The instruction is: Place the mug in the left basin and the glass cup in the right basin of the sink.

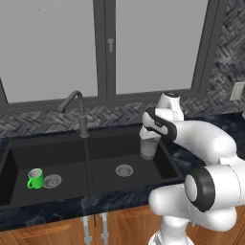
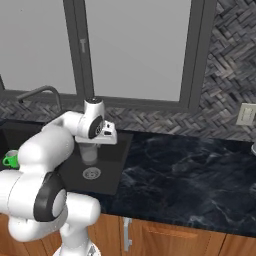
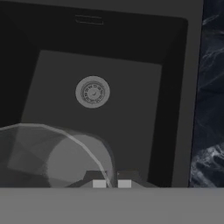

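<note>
1. I have the pincer (image 1: pixel 148 141) above the right basin (image 1: pixel 107 155), hanging under the wrist. The glass (image 1: pixel 148 147) hangs upright from it. I judge the fingers closed on the rim, since the glass sits in mid-air with nothing under it. The hand view shows the two tips (image 3: pixel 99 183) close together with the glass wall running down between them.

2. The relation that matters: the right drain (image 1: pixel 124 170) lies below the glass and off toward the divider (image 1: pixel 87 160). In the hand view that drain (image 3: pixel 92 92) shows well ahead of the glass (image 3: pixel 57 153), with bare basin floor between. So the glass is over the basin's outer half, near the wall on the desk (image 2: pixel 190 175) side.

3. The long axis of the glass is vertical, so I judge a straight descent should stand it on its base. The risk I see is the basin wall just beside it.

4. The mug (image 1: pixel 35 178) stands in the left basin (image 1: pixel 48 162), beside the left drain (image 1: pixel 51 181), on the side away from the divider. That half looks done.

5. The faucet (image 1: pixel 76 111) rises behind the divider, well apart from the glass.
</note>
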Robot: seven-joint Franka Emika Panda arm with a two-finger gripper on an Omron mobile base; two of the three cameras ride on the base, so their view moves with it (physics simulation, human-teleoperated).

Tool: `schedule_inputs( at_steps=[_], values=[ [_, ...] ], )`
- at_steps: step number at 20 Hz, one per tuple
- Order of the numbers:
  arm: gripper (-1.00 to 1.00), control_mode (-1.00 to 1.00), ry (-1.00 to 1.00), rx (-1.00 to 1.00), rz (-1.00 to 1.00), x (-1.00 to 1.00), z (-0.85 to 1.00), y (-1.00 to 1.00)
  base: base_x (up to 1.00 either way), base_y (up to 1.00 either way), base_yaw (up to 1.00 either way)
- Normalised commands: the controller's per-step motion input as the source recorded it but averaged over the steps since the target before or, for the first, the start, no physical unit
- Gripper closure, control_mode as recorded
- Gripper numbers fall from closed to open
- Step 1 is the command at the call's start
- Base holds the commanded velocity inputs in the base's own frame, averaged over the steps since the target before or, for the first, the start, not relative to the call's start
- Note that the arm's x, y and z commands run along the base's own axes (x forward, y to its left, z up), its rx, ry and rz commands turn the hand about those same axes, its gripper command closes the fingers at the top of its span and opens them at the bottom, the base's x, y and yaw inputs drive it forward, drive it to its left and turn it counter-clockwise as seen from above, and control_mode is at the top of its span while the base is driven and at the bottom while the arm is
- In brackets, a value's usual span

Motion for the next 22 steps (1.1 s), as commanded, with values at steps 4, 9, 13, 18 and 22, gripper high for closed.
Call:
schedule_inputs(
  at_steps=[4, 9, 13, 18, 22],
  values=[
    [1.0, -1.0, 0.0, 0.0, 0.0, 0.36, -0.39, 0.0, 0.0, 0.0, 0.0],
    [1.0, -1.0, 0.0, 0.0, 0.0, 0.29, -0.41, 0.01, 0.0, 0.0, 0.0],
    [1.0, -1.0, 0.0, 0.0, 0.0, 0.33, -0.42, 0.03, 0.0, 0.0, 0.0],
    [1.0, -1.0, 0.0, 0.0, 0.0, 0.32, -0.37, 0.06, 0.0, 0.0, 0.0],
    [1.0, -1.0, 0.0, 0.0, 0.0, 0.27, -0.37, 0.03, 0.0, 0.0, 0.0]
  ],
)
